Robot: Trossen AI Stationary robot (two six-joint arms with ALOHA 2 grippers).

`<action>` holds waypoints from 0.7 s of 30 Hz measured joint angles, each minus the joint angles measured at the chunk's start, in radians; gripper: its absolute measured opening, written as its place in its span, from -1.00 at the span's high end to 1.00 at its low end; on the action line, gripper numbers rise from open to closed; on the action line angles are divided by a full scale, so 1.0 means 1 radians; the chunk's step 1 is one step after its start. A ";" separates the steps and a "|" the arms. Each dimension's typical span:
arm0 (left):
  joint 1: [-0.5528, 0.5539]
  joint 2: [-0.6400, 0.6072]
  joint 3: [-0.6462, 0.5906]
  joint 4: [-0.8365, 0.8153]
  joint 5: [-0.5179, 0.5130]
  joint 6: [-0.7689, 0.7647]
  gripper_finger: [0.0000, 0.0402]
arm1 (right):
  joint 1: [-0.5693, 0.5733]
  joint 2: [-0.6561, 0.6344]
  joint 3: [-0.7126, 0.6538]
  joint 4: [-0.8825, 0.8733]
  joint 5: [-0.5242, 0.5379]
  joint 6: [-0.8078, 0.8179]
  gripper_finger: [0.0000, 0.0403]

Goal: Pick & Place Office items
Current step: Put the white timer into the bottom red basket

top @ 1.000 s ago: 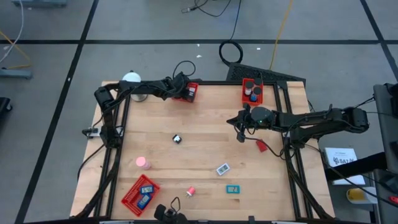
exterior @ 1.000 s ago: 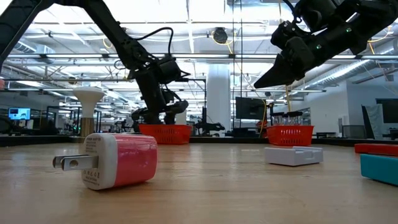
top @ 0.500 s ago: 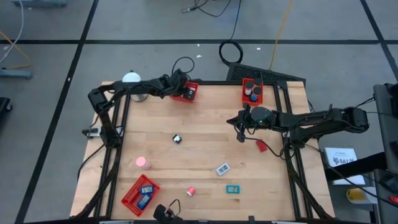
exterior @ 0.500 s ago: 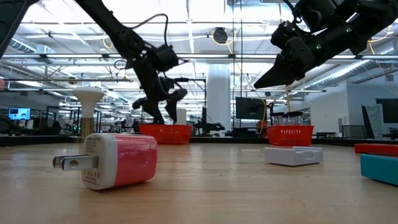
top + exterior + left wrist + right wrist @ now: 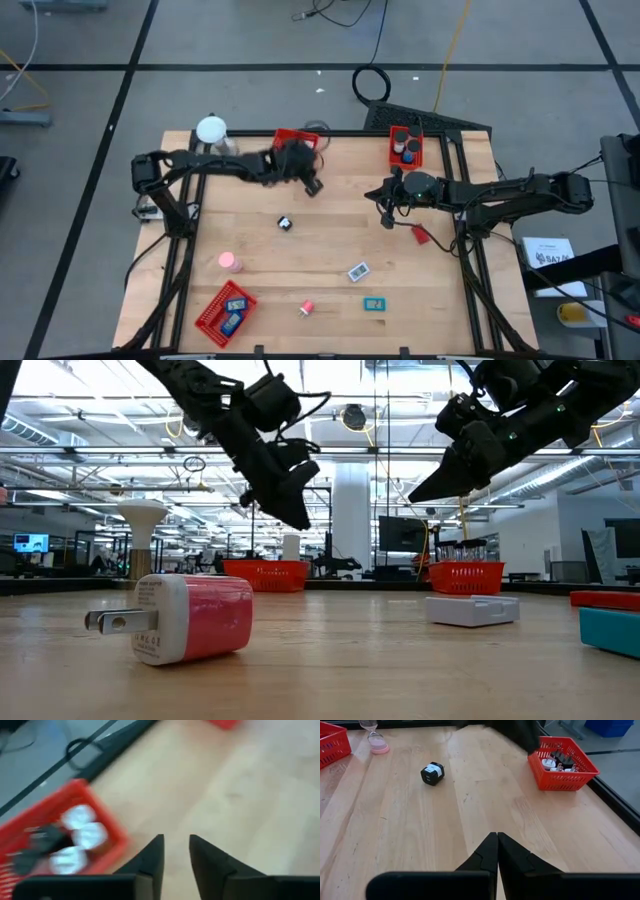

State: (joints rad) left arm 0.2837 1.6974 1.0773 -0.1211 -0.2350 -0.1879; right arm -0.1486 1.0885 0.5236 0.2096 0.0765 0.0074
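The office items lie scattered on the wooden table: a black cube [image 5: 285, 224], a pink piece [image 5: 230, 262], a white flat piece [image 5: 358, 271], a small red roll [image 5: 307, 308], a teal piece [image 5: 375, 305] and a red piece [image 5: 421, 235]. My left gripper [image 5: 313, 187] hangs over bare wood near the far red tray [image 5: 295, 138]. Its fingers [image 5: 176, 852] are narrowly open, with nothing between them. My right gripper [image 5: 386, 212] waits right of centre, shut [image 5: 497, 840] and empty, above the table.
A second red tray [image 5: 405, 148] with small bottles stands at the far right. A third red tray [image 5: 225, 312], holding blue items, sits near left. A white ball on a stand [image 5: 211, 130] is at the far left corner. A red-and-white plug [image 5: 190, 618] lies close in the low view.
My left gripper has left the far red tray, swinging up and toward the table's middle and near side. It has rolled on the way. Its fingers stand closer together than half a second ago.
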 joint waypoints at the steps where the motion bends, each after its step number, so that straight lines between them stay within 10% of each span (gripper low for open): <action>1: -0.024 0.000 -0.024 0.035 0.001 0.001 0.63 | 0.000 0.000 0.000 0.001 0.000 -0.001 1.00; 21: -0.391 -0.006 -0.190 0.416 -0.058 0.115 0.93 | 0.001 0.000 0.000 0.011 -0.002 0.058 0.98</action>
State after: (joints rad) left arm -0.1075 1.6913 0.8876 0.2944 -0.2928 -0.0730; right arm -0.1472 1.0885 0.5236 0.2207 0.0742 0.0658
